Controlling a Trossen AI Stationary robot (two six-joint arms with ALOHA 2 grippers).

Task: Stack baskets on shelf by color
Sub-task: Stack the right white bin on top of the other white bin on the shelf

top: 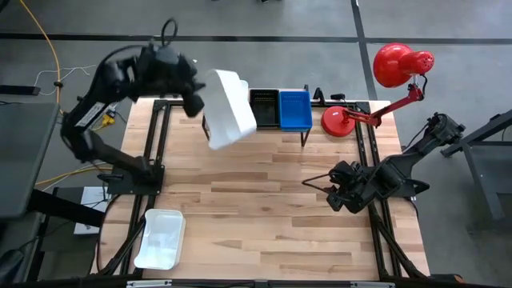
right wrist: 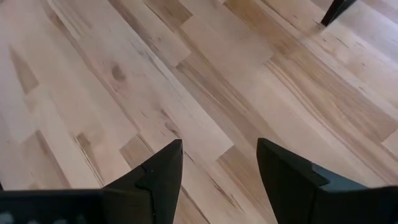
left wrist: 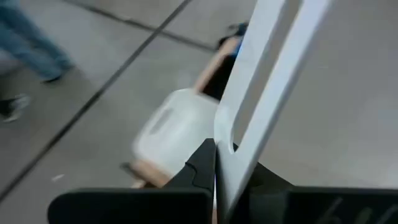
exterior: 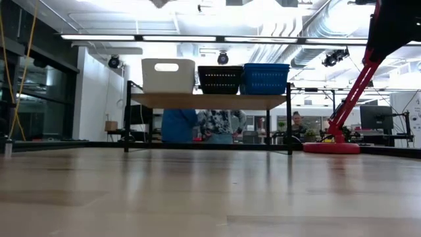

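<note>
The left hand (top: 194, 100) is up in the upper left of the high view, clamped on the rim of a white basket (top: 230, 110) that hangs tilted in the air over the left end of the shelf (exterior: 207, 101). Its wrist view shows the fingers (left wrist: 202, 165) pinching that thin white rim. On the shelf, seen level from the low view, stand another white basket (exterior: 168, 76) on the left, a black basket (exterior: 220, 79) in the middle and a blue basket (exterior: 266, 78) on the right, the last two touching. One more white basket (top: 160, 238) lies on the desk (top: 272, 208) at the lower left. The right hand (right wrist: 219, 168) hovers low over bare wood at the centre right, fingers spread and empty. A red lamp (top: 376, 88) stands at the upper right.
</note>
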